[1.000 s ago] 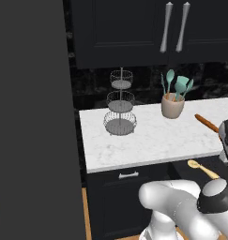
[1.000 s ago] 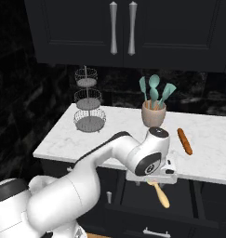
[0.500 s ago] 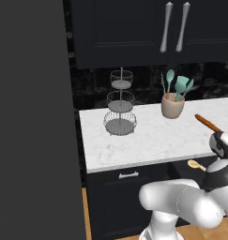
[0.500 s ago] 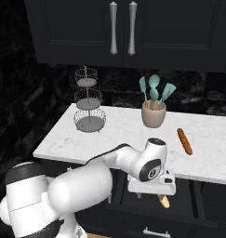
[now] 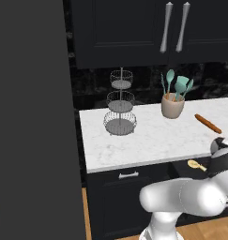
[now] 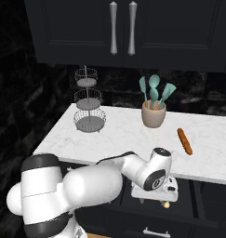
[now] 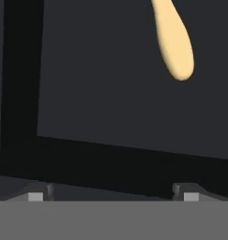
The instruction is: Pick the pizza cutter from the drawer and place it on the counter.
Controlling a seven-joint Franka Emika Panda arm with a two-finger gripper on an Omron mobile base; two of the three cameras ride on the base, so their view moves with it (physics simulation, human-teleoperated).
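The pizza cutter lay in the open drawer under the desk. The hand hung above the drawer with fingers spread and empty, aimed beside the handle; descending so, it might miss the cutter.

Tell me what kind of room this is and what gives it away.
A kitchen, rendered. A white marble counter sits over dark cabinets, carrying a crock of teal utensils, a baguette and a three-tier wire basket stand.
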